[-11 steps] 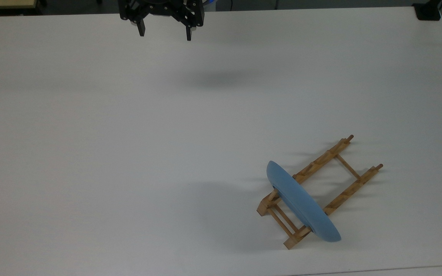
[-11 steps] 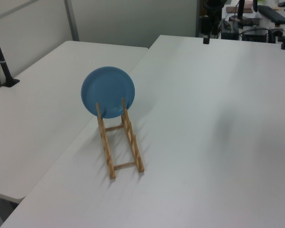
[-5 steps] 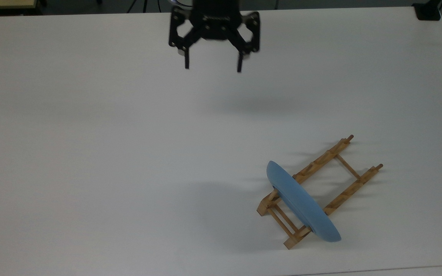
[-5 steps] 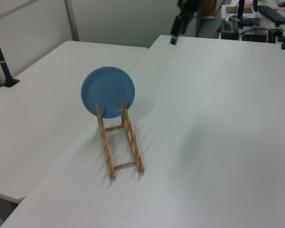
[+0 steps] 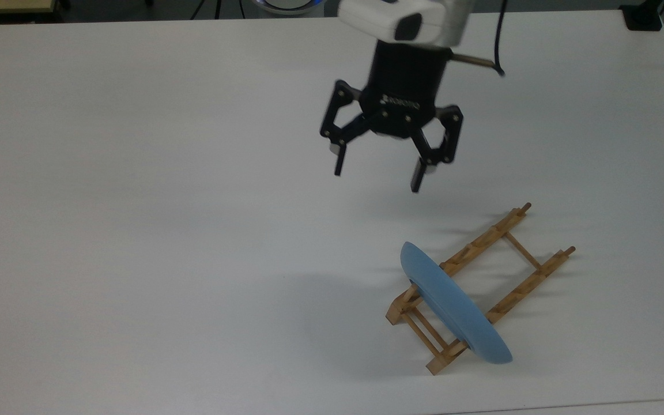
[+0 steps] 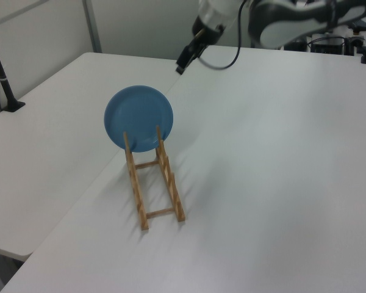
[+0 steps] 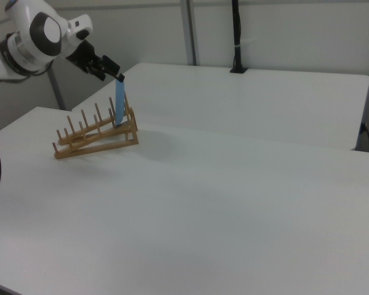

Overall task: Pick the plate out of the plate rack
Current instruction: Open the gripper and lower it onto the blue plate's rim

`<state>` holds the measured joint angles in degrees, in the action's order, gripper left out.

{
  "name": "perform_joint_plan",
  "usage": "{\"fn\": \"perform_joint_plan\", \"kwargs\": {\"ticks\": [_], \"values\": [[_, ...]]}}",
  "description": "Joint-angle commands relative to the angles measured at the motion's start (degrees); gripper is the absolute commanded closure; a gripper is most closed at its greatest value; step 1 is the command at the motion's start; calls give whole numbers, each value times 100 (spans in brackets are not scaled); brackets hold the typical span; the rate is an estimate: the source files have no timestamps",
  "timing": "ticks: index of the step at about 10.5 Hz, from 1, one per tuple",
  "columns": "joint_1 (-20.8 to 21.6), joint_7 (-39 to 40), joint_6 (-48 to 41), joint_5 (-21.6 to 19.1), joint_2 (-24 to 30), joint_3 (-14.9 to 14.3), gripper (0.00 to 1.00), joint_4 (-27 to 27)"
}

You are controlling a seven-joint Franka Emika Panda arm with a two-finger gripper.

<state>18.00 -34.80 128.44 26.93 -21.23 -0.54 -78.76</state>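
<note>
The light-blue plate stands on edge in the last slot at one end of the wooden plate rack. In the left view the plate faces the camera at the rack's far end; in the right view the plate is edge-on above the rack. My gripper hangs open in the air, empty, up and to the left of the plate in the top view. The gripper is above and behind the plate in the left view, and the gripper sits just above the plate's top edge in the right view.
The white table spreads wide to the top view's left. A second white table adjoins it beyond the rack in the left view. A black post stands at the back in the right view. A black clamp sits at the table's corner.
The gripper has travelled from the table's far edge down and to the right in the top view, closing on the plate and rack. Its fingers stay open. Plate and rack have not moved.
</note>
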Motion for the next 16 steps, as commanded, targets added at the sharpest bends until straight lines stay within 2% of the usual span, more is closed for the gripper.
{"fn": "perform_joint_plan", "kwargs": {"ticks": [1,3,5,8,10,11,12,13,14,16], "values": [[274,-1079,461,890,-626,-96,14,466],[344,-1492,647,1391,-952,-122,38,625],[353,-1722,805,1752,-1206,-131,54,739],[371,-1784,806,1842,-1305,-131,54,836],[380,-1776,797,1842,-1287,-113,46,819],[380,-1776,797,1859,-1287,-113,47,810],[389,-1776,797,1912,-1296,-104,53,810],[397,-1776,806,1930,-1296,-113,67,819],[397,-1776,806,1939,-1296,-113,76,827],[389,-1767,823,1947,-1305,-113,76,827]]}}
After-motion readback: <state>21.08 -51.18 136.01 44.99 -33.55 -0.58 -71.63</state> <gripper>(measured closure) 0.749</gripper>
